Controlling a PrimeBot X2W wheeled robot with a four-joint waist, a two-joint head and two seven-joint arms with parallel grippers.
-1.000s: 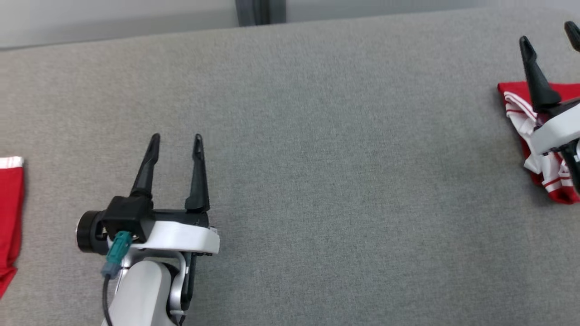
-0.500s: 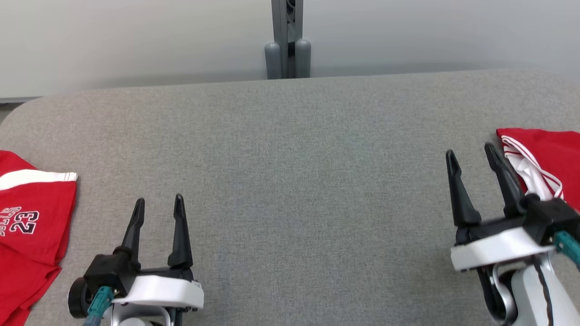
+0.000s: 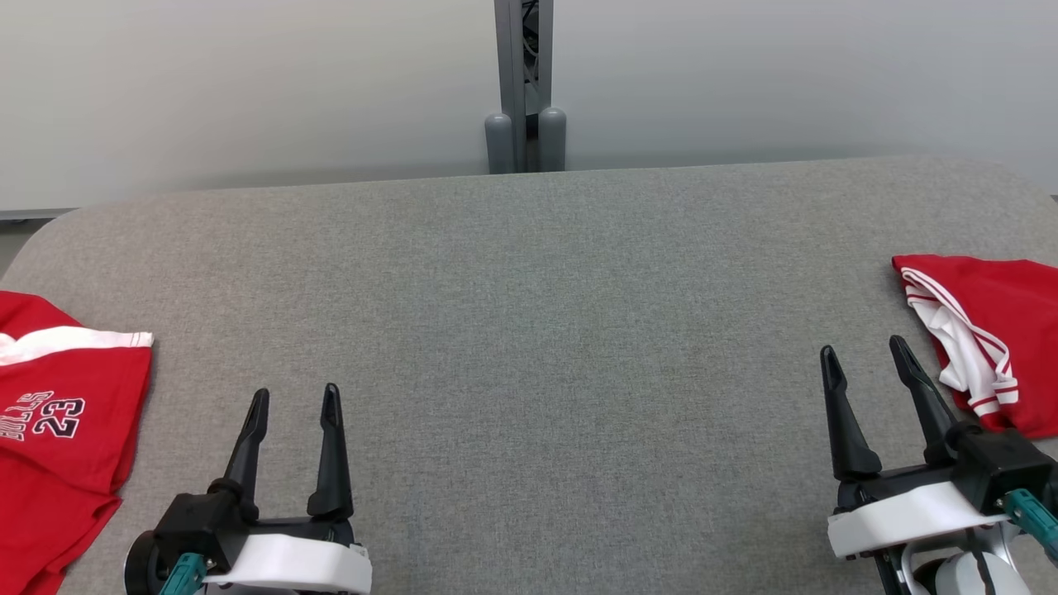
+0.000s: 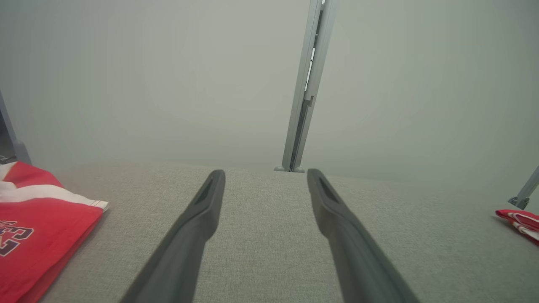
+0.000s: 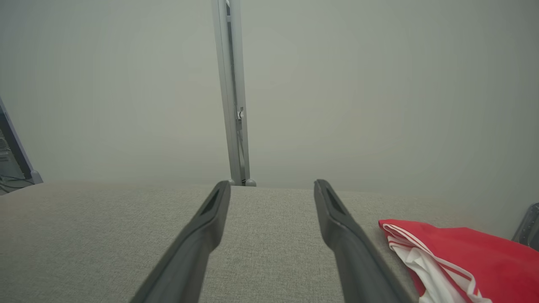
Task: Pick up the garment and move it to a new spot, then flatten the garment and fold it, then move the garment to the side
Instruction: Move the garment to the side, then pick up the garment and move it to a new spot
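A folded red garment with white striped trim (image 3: 992, 322) lies at the right edge of the grey table (image 3: 529, 330); it also shows in the right wrist view (image 5: 463, 252) and the left wrist view (image 4: 520, 221). My right gripper (image 3: 863, 349) hovers just left of it, open and empty, with its own view showing the spread fingers (image 5: 273, 185). Another red garment printed "BULLS 23" (image 3: 58, 430) lies at the left edge (image 4: 42, 235). Right of that garment and apart from it, my left gripper (image 3: 296, 395) is open with nothing between its fingers (image 4: 265, 174).
A grey metal post (image 3: 523, 83) stands behind the table's far edge against a pale wall. The table's rounded far corners show at left and right. Bare grey fabric stretches between the two garments.
The head camera has tilted up, so the whole picture shifted. My right gripper, which was over the striped garment, now sits left of it and apart. Both grippers stayed open.
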